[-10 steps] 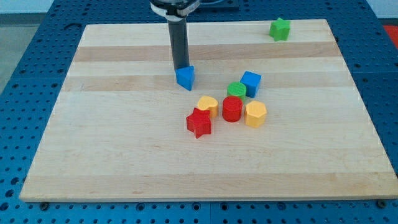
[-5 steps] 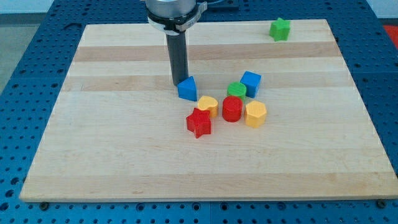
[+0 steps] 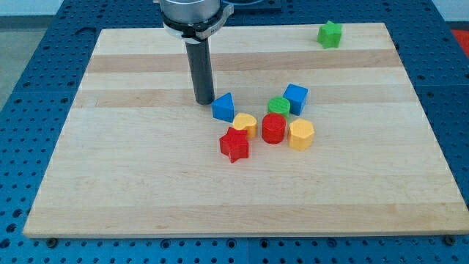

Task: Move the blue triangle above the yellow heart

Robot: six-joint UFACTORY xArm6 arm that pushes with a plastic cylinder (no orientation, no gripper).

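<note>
The blue triangle (image 3: pixel 224 107) sits on the wooden board (image 3: pixel 132 169) near its middle. The yellow heart (image 3: pixel 245 124) lies just below and to the right of it, close to it or touching; I cannot tell which. My tip (image 3: pixel 203 101) stands on the board just left of the blue triangle, with no gap showing between them. The dark rod rises from the tip toward the view's top.
A red star (image 3: pixel 234 144) lies below the yellow heart. A red cylinder (image 3: pixel 274 128), a yellow hexagon (image 3: pixel 301 135), a green cylinder (image 3: pixel 278 106) and a blue cube (image 3: pixel 295 97) cluster to the right. A green star (image 3: pixel 330 34) sits at the top right.
The blue triangle has slid down and slightly right toward the yellow heart. My tip went down with it, then drew off to the left.
</note>
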